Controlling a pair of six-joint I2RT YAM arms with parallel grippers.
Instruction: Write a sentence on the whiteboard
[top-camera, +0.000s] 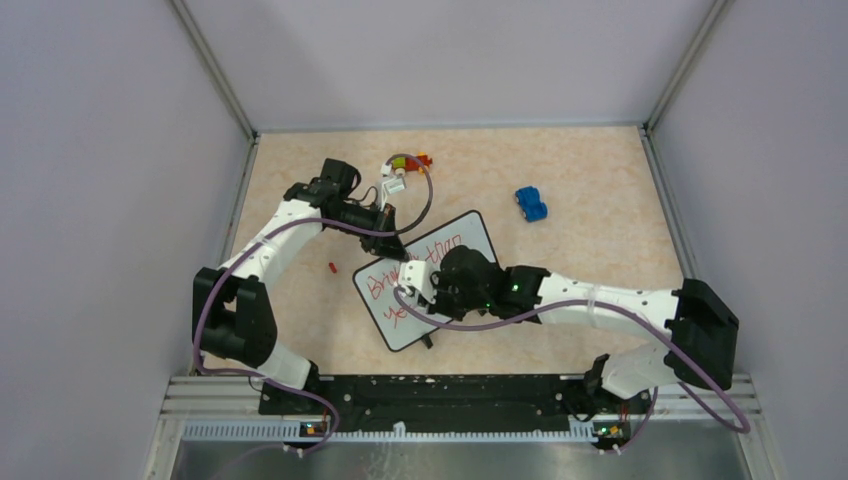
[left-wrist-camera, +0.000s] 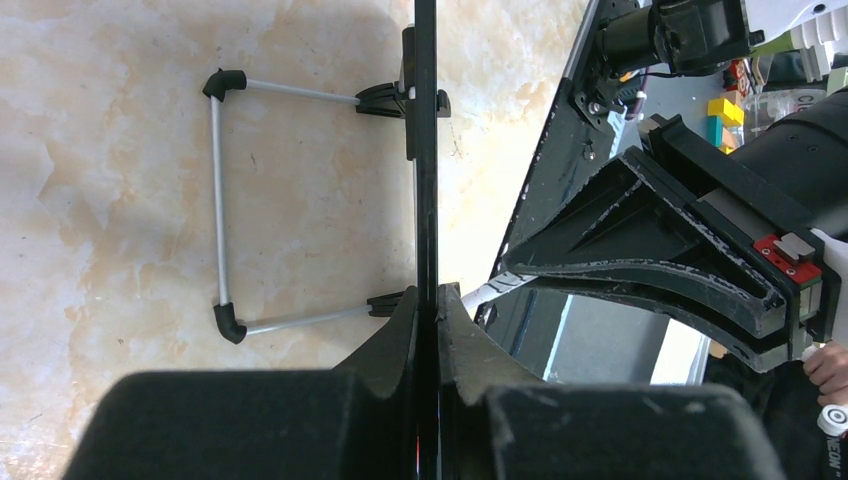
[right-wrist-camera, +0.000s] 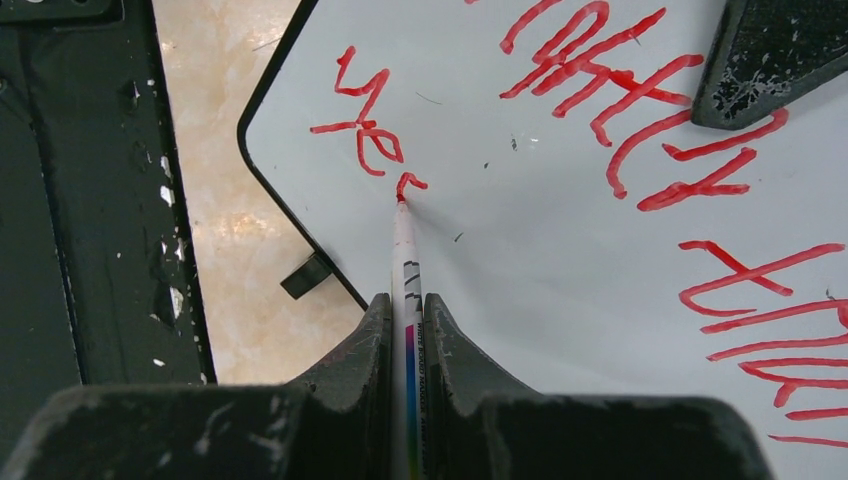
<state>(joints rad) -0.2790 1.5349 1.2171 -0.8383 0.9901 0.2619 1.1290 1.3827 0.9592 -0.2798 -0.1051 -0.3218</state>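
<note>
Seen from above, the right gripper (top-camera: 418, 287) covers the middle of the whiteboard (top-camera: 462, 232), so the sentence (top-camera: 381, 283) shows only in scraps. In the right wrist view its strokes run off the top and right edges, and the marker (right-wrist-camera: 405, 245) is held between the fingers (right-wrist-camera: 360, 350). Left of the whiteboard, a red speck (top-camera: 331, 267) on the worktop (top-camera: 580, 260) is too small to name.

Pale lilac walls (top-camera: 450, 55), beige marbled tabletop (top-camera: 600, 260)
</note>
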